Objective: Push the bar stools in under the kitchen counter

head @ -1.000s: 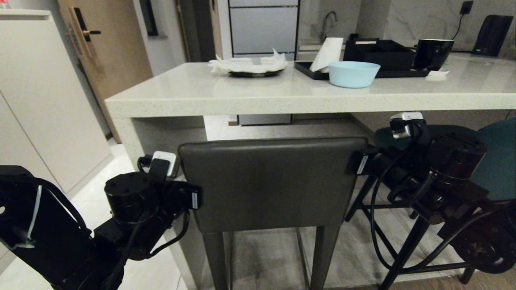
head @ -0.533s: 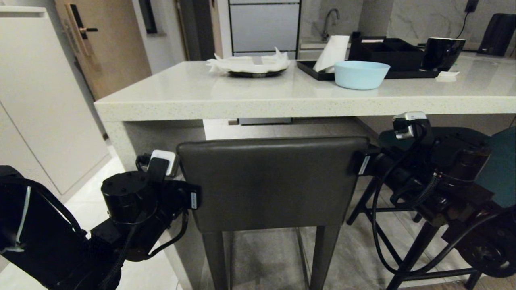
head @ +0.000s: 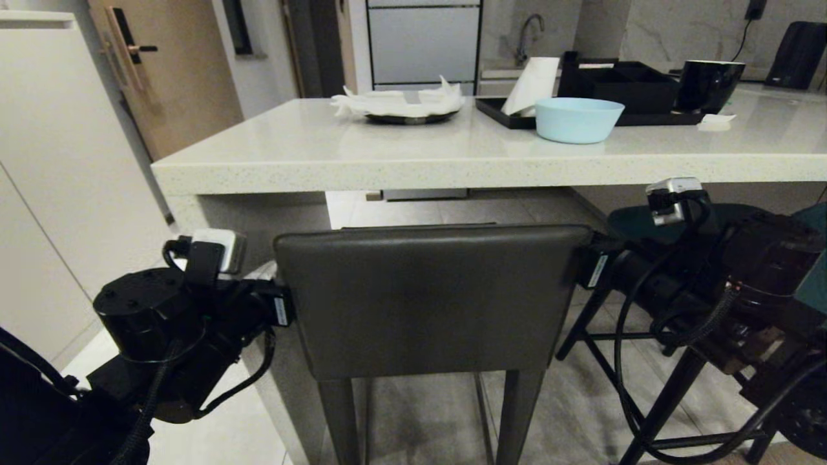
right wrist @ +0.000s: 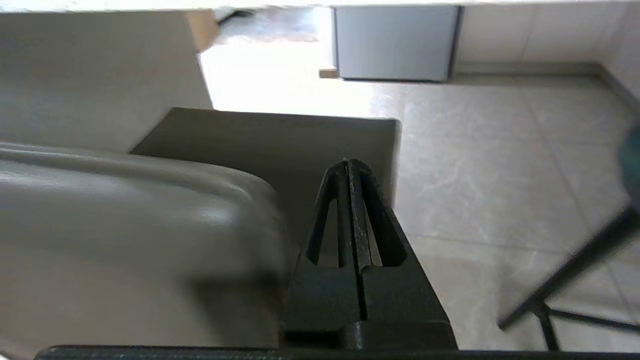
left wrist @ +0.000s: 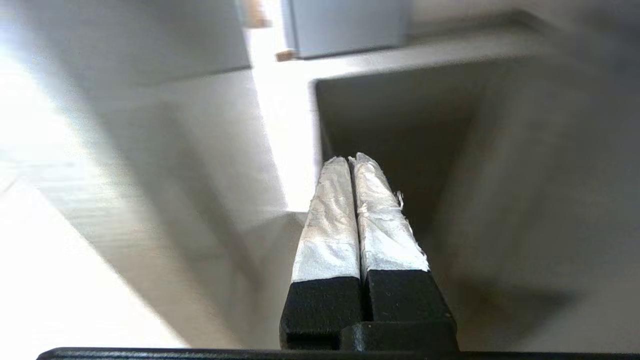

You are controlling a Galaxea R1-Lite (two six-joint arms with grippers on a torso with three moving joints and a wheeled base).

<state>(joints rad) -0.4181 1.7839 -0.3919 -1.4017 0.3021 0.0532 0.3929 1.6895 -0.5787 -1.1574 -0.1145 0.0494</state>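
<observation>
**Both grippers flank the grey-brown stool back at the counter**

Dark grey-brown stool (head: 429, 297) stands in front of the kitchen counter (head: 452, 169), flat back facing the robot, seat under the worktop edge; left gripper (left wrist: 353, 162) sits at the back's left edge, fingers pressed together, holding nothing; right gripper (right wrist: 348, 165) sits at the right edge just beside the backrest, fingers likewise together and empty; teal stool (head: 815, 258) is at far right, partly hidden by the right arm, seat near the counter; pale blue bowl (head: 570, 119) on the worktop.
</observation>
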